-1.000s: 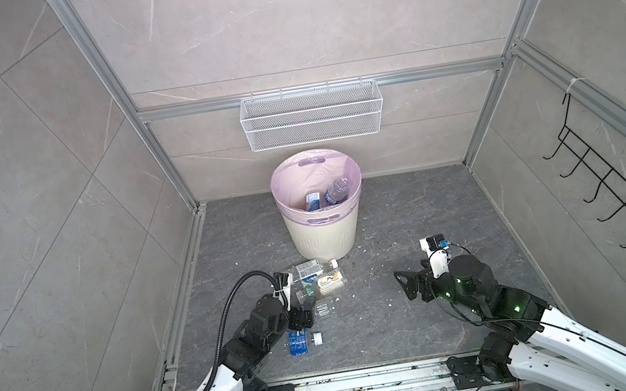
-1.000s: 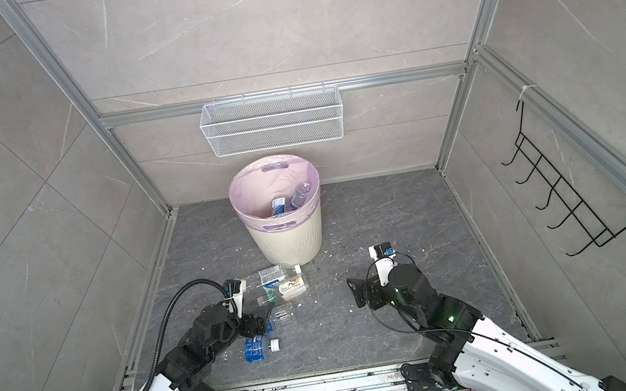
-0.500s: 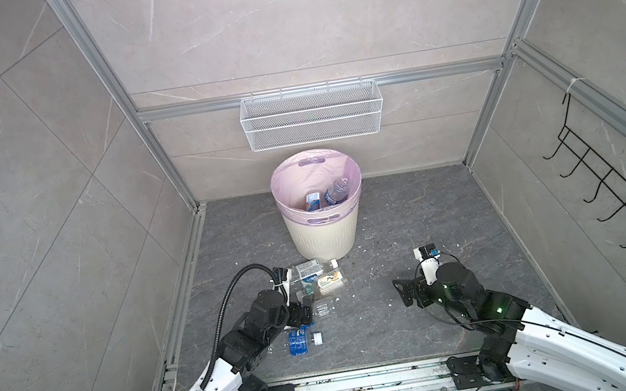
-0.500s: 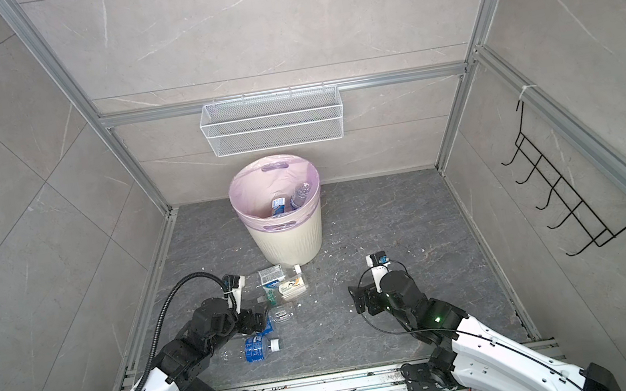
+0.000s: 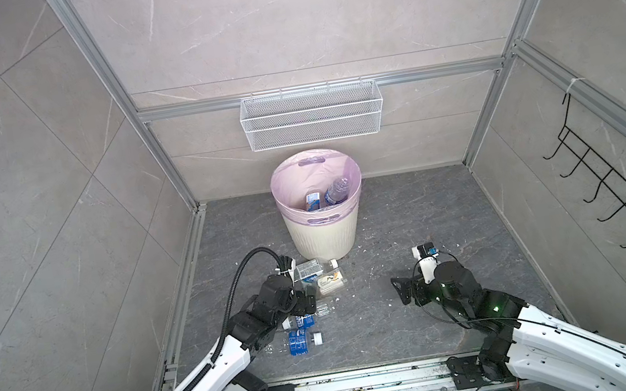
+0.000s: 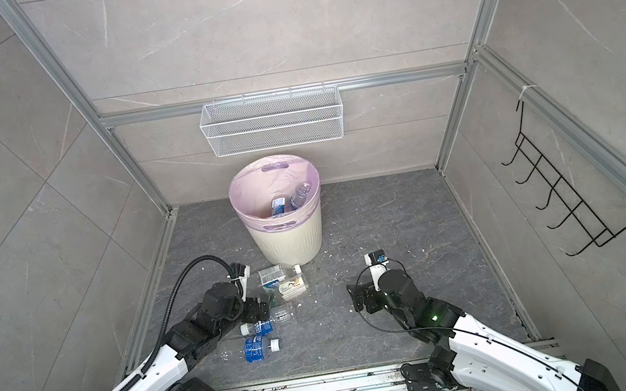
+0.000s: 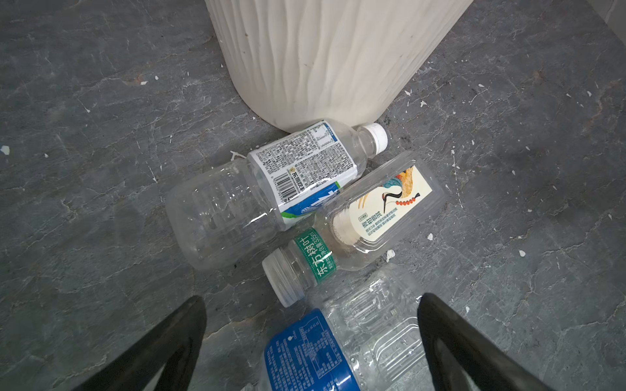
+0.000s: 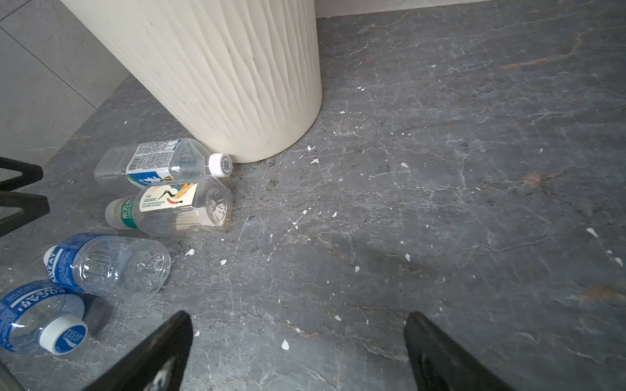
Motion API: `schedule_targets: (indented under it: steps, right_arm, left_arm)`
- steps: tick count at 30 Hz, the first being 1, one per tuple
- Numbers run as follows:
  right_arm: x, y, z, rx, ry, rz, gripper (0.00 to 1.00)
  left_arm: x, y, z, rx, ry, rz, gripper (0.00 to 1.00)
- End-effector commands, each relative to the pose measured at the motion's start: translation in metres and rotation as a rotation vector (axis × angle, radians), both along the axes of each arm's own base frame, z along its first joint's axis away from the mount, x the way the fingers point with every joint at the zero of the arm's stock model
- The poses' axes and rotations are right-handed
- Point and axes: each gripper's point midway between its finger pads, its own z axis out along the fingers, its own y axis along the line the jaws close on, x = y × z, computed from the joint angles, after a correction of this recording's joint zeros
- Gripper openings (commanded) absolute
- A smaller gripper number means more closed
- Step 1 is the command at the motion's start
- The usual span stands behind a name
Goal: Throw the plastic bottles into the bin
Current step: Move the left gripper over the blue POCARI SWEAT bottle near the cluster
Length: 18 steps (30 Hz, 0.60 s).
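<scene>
I see the bin (image 5: 321, 220) standing at the centre of both top views, with 2 plastic bottles (image 5: 330, 194) inside. 4 more lie on the grey floor (image 5: 413, 232) just below it, left of centre: a white-label bottle (image 7: 305, 162) against the bin's base, a crane-label bottle (image 7: 382, 206) touching that one, and 2 blue-label bottles (image 8: 108, 264). My left gripper (image 7: 311, 299) is spread wide either side of 1 blue-label bottle, not clamped. My right gripper (image 8: 298, 316), lower right, is spread wide over bare floor, holding nothing.
</scene>
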Motion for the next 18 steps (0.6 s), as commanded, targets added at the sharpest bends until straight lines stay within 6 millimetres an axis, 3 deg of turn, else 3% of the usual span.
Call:
schedule_targets:
  steps: [1,18]
  right_arm:
    - [-0.001,-0.003,-0.003,-0.006,-0.007,-0.011,1.0]
    - [-0.001,-0.005,-0.004,-0.016,0.003,-0.021,1.0]
  left_arm:
    - [-0.001,-0.007,0.016,-0.049,0.008,0.003,1.0]
    - [-0.052,-0.037,0.007,0.05,0.156,-0.098,1.0]
